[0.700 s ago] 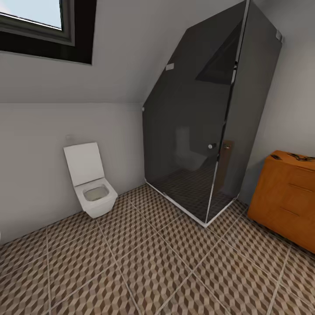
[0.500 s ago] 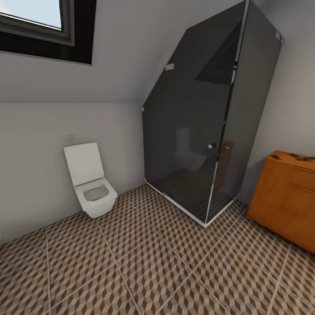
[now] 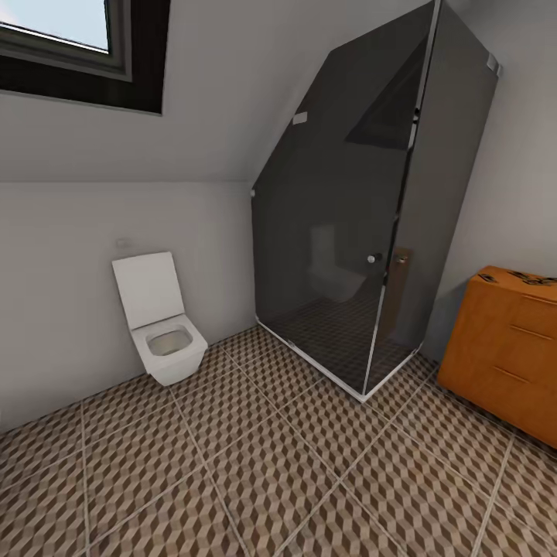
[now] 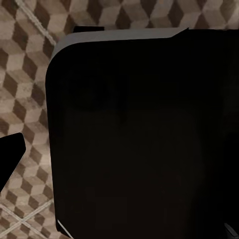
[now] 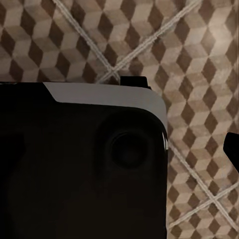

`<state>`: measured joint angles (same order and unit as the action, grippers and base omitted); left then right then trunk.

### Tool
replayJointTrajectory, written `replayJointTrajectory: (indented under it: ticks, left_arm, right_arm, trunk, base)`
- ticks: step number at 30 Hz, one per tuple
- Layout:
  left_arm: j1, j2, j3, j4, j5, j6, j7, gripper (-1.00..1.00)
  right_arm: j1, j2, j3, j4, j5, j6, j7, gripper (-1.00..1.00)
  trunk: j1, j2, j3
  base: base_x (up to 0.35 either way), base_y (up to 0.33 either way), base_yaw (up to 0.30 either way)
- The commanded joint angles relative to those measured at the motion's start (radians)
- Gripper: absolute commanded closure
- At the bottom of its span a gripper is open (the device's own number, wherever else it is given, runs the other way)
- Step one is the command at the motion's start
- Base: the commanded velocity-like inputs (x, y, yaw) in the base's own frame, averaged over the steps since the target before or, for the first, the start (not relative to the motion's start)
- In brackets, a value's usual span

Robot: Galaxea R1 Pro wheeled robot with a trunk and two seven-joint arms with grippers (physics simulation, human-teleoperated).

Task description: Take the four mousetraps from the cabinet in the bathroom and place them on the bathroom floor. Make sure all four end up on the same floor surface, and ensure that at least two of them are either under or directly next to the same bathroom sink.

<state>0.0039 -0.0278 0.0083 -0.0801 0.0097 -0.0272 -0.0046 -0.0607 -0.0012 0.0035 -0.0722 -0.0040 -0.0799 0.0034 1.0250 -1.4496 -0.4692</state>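
— How many mousetraps (image 3: 534,278) on the cabinet (image 3: 507,348)?
— Small dark bits lie on its top; the count is unclear. One cabinet stands on the bathroom floor (image 3: 294,464), right of the one shower enclosure (image 3: 371,224); one toilet (image 3: 162,325) left of it.
— Grippers?
— Cannot tell; black robot body (image 4: 144,139) blocks both wrist cameras.

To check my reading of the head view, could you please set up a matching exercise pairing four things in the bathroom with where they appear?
Things:
1. toilet
2. shower
3. cabinet
4. window

Places:
A. at the right edge, on the floor
B. top left corner, in the sloped ceiling
C. against the left wall, lid raised
D. in the middle, dark glass

Pairs: 1-C, 2-D, 3-A, 4-B
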Motion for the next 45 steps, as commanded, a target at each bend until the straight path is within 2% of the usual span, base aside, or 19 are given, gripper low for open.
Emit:
replayJointTrajectory:
  ticks: [1,12,13,45]
  left_arm:
    - [0.001,0.000,0.001,-0.001,0.001,-0.002,0.000,-1.00]
    - [0.001,0.000,0.001,-0.001,0.001,-0.002,0.003,-1.00]
    - [0.001,0.000,0.001,-0.001,0.001,-0.002,0.004,-1.00]
    - [0.001,0.000,0.001,-0.001,0.001,-0.002,0.006,-1.00]
  right_arm:
    - [-0.001,0.000,0.001,0.001,0.000,-0.009,0.001,-1.00]
    - [-0.002,0.001,0.004,0.003,0.004,-0.071,0.003,-1.00]
    - [-0.002,0.000,0.003,0.003,0.003,-0.173,0.004,-1.00]
    - [-0.004,0.001,0.001,0.003,0.003,-0.175,0.001,-1.00]
  trunk:
    - [0.000,0.000,-0.001]
    - [0.000,0.000,-0.001]
    - [0.000,0.000,-0.001]
    - [0.000,0.000,-0.001]
  base:
    - [0.000,0.000,0.000]
    - [0.000,0.000,0.000]
    - [0.000,0.000,0.000]
    - [0.000,0.000,0.000]
